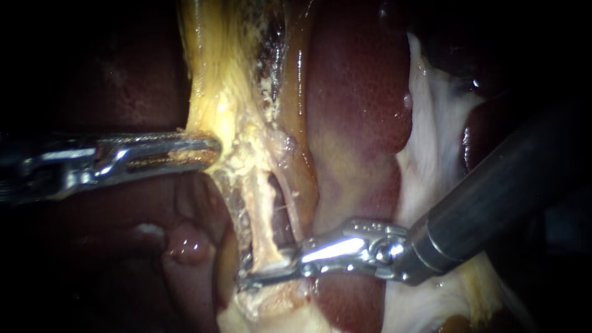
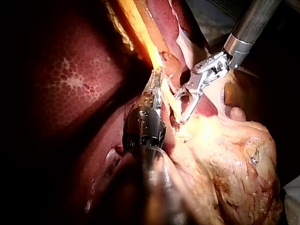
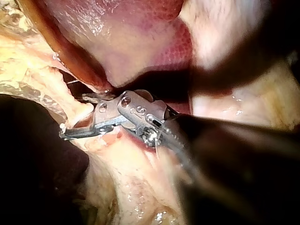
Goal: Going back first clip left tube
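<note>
Gripping yellow tissue (image 1: 216, 105), one left instrument (image 1: 213, 151), jaws clenched; one right instrument (image 1: 262, 268), jaws parted astride one tube (image 1: 263, 216)

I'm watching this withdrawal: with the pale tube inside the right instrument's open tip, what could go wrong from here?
1. The pale tube sits inside the open tip of the right instrument; backing out askew might snag or tear it.
2. The left instrument holds the yellow tissue taut; a slip could slacken the tube against the metal.
3. The liver lies beside the right shaft and could get scraped.
</note>
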### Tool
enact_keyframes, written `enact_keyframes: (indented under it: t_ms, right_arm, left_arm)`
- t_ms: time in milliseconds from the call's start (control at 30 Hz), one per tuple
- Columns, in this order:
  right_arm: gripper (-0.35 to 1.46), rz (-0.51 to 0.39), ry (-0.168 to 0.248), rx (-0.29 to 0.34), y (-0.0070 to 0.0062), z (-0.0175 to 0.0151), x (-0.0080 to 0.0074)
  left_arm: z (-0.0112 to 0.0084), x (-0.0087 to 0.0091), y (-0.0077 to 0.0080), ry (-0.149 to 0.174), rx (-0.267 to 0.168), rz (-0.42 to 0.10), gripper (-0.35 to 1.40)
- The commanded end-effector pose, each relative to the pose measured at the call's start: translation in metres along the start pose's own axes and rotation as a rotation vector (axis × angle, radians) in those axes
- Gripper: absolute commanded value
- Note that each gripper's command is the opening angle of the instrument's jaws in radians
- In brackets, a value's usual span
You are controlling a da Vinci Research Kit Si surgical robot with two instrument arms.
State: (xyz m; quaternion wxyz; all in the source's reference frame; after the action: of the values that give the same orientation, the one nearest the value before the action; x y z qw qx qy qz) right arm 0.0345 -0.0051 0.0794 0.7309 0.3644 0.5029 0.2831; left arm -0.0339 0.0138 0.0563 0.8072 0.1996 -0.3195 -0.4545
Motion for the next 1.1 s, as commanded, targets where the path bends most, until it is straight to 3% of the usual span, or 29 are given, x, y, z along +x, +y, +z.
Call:
enact_keyframes:
  t_ms: [33, 100, 300, 667, 1100]
  right_arm:
    - [0.57, -0.034, 0.008, -0.004, 0.0001, -0.0002, 0.0002]
    - [0.58, -0.116, 0.011, -0.008, 0.0001, -0.0007, 0.0006]
    - [0.6, -0.232, 0.002, 0.019, -0.0003, -0.0026, 0.0014]
    - [0.6, -0.331, -0.005, 0.053, -0.001, -0.0065, 0.0019]
    - [0.6, -0.431, 0.015, 0.069, -0.0029, -0.0131, 0.0062]
  left_arm:
    - [0.0, 0.0, 0.0, 0.0, 0.0, 0.0, -0.35]
    - [-0.0001, 0.0001, 0.0, 0.0, 0.0, 0.0, -0.35]
    - [-0.0001, 0.0001, 0.0, 0.0, 0.0, 0.0, -0.35]
    - [-0.0001, 0.0001, 0.0001, 0.0, 0.0, 0.001, -0.35]
    - [-0.0002, 0.0002, 0.0001, 0.0, 0.0, 0.001, -0.35]
